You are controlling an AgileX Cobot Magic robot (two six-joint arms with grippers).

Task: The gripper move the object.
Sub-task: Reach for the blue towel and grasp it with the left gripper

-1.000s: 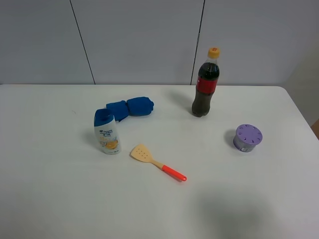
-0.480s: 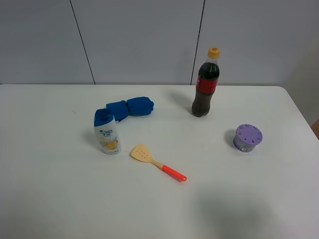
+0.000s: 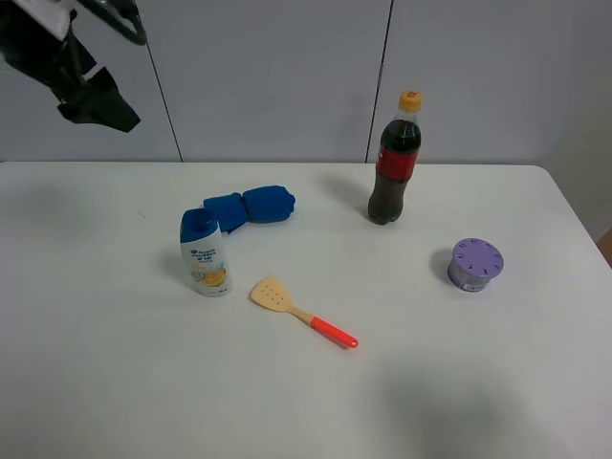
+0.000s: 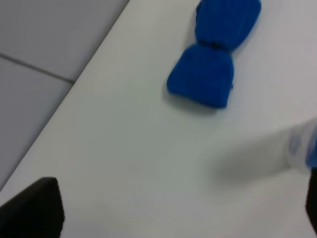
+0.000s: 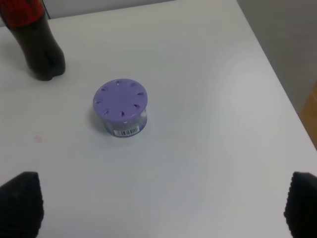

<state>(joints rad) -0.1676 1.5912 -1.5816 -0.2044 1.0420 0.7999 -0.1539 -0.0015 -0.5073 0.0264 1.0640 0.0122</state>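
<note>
The object, a royal-blue cloth bundle (image 3: 251,207) pinched into two lumps, lies on the white table (image 3: 115,363) behind the shampoo bottle. It also shows in the left wrist view (image 4: 213,54). My left gripper (image 3: 96,100), dark with black cables, hangs high at the far left, well apart from the cloth. In the left wrist view (image 4: 171,208) its jaws stand wide open and empty. My right gripper (image 5: 161,206) is open and empty above the table's right side; it does not show in the exterior view.
A blue-capped white shampoo bottle (image 3: 204,253) stands in front of the cloth. A cola bottle (image 3: 394,161) stands at the back, a purple lidded container (image 3: 474,264) at the right, and a yellow spatula with a red handle (image 3: 301,311) lies at the middle.
My left arm has come into the exterior view at the top left; before, no arm was in view. The objects on the table have not moved.
</note>
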